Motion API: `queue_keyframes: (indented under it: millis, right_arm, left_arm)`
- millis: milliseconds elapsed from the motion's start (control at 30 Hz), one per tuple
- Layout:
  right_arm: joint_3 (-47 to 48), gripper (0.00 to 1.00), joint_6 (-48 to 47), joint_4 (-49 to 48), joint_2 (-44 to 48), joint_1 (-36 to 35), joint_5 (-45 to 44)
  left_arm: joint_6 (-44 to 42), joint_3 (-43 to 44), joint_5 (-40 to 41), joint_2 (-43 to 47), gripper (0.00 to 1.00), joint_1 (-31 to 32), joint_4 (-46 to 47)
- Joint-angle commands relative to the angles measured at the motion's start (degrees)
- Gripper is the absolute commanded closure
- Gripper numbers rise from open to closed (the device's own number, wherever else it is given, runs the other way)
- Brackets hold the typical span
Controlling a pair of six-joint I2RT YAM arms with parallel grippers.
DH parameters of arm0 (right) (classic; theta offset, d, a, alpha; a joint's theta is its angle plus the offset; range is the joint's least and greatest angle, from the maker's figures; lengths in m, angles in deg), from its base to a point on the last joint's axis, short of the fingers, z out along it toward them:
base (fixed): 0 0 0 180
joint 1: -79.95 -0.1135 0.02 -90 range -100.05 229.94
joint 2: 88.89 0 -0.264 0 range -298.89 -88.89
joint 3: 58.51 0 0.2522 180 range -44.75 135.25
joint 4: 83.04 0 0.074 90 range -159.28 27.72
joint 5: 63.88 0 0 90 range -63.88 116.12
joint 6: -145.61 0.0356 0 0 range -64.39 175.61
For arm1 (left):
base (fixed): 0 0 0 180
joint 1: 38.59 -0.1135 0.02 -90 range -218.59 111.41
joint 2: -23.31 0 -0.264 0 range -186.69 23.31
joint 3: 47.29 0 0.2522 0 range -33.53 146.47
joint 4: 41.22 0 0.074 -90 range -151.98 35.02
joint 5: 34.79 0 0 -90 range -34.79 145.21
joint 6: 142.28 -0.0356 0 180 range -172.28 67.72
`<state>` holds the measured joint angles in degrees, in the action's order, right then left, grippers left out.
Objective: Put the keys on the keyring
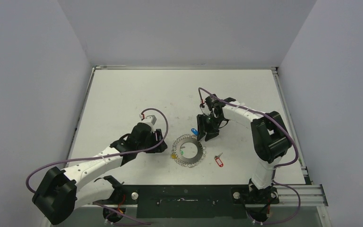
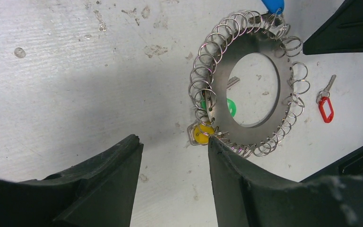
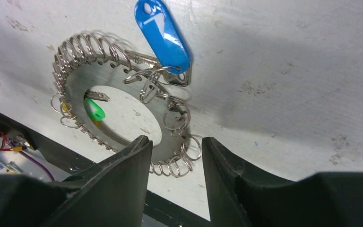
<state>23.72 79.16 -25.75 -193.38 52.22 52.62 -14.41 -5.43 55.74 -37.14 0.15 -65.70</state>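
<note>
Right pincer point(image 3: 176, 144) apart, empty, over keyring point(image 3: 78, 78) edge. Left pincer point(image 2: 174, 142) apart, empty, beside keyring. Blue key point(image 3: 163, 35) looks hooked on. Red key point(image 2: 326, 109) loose on table point(image 2: 75, 71), near keyring. Best: pinch red key gently by tag, press keyring flat.

Key w/ blue tag point(image 3: 163, 35) at keyring point(image 3: 78, 81) rim; red-tag key point(image 2: 325, 109) apart.
</note>
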Motion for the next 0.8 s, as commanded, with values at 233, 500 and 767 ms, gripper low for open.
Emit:
queue_keyframes:
  millis: [233, 500, 767]
  right_arm:
    - [2.2, 0.67, 1.2, -2.0, 0.4, 1.4, 2.2]
    - [0.8, 0.68, 0.3, -1.5, -0.6, 1.6, 3.4]
    - [0.3, 0.85, 0.1, -1.5, -2.5, 1.5, 4.0]
  left_arm:
    - [-2.9, 7.9, -6.2, -6.5, 0.50, -0.7, 5.3]
    - [-5.3, 11.8, -8.4, -10.7, 0.52, -0.5, 8.3]
    - [-5.4, 12.4, -8.5, -11.2, 0.52, -0.4, 8.8]
